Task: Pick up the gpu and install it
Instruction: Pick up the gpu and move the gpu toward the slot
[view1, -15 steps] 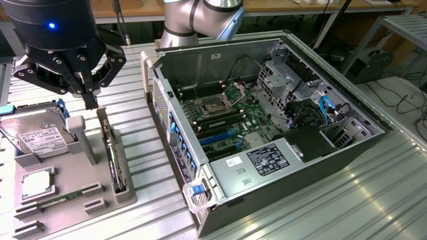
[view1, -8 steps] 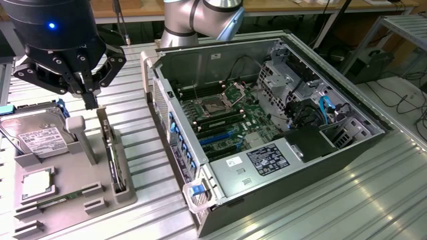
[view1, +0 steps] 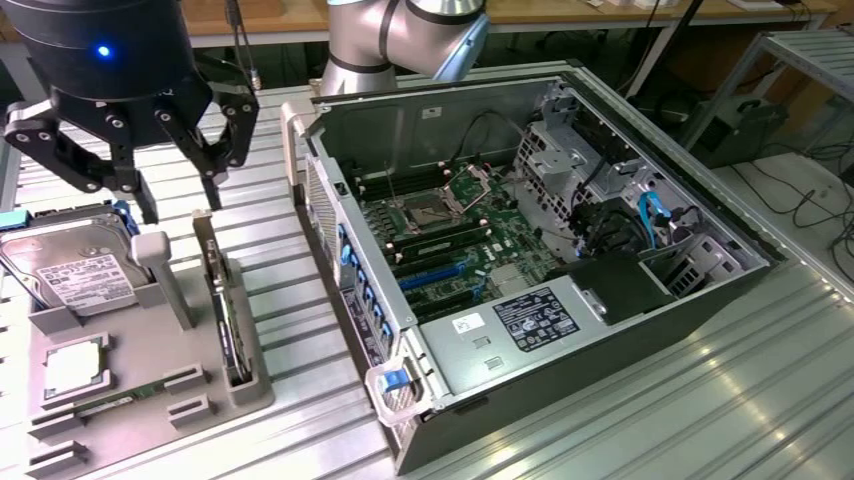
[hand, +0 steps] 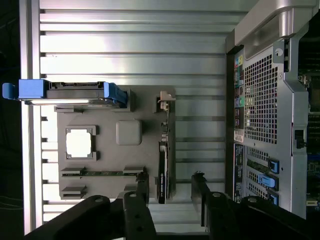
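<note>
1. You are looking at a ribbed metal table (view1: 641, 420) that carries a grey holder tray (view1: 187, 370) and, just beside it, an open computer case (view1: 667, 290) lying on its side.
2. The gripper (view1: 176, 195) hangs over the tray's far end, above the edge that faces the case. Its black fingers (view1: 214, 170) are spread well apart and have hold of nothing.
3. The gpu (view1: 227, 320) stands on its long edge in a narrow slot running along the tray's case-side edge. It is a thin dark card, upright, with a pale bracket at its far end. In the wrist view, the gpu (hand: 163, 165) lies below the gap between the two fingertips, and the gripper (hand: 170, 182) is not touching it.
4. A hard drive (view1: 74, 270) with a white label leans in a cradle at the tray's far corner, away from the case.
5. A square processor chip (view1: 74, 365) sits in a pocket halfway along the tray's edge away from the case, and a narrow green memory stick (view1: 114, 403) lies in a slot towards the tray's near edge.
6. Inside the case, the motherboard (view1: 454, 230) is in plain sight.
</note>
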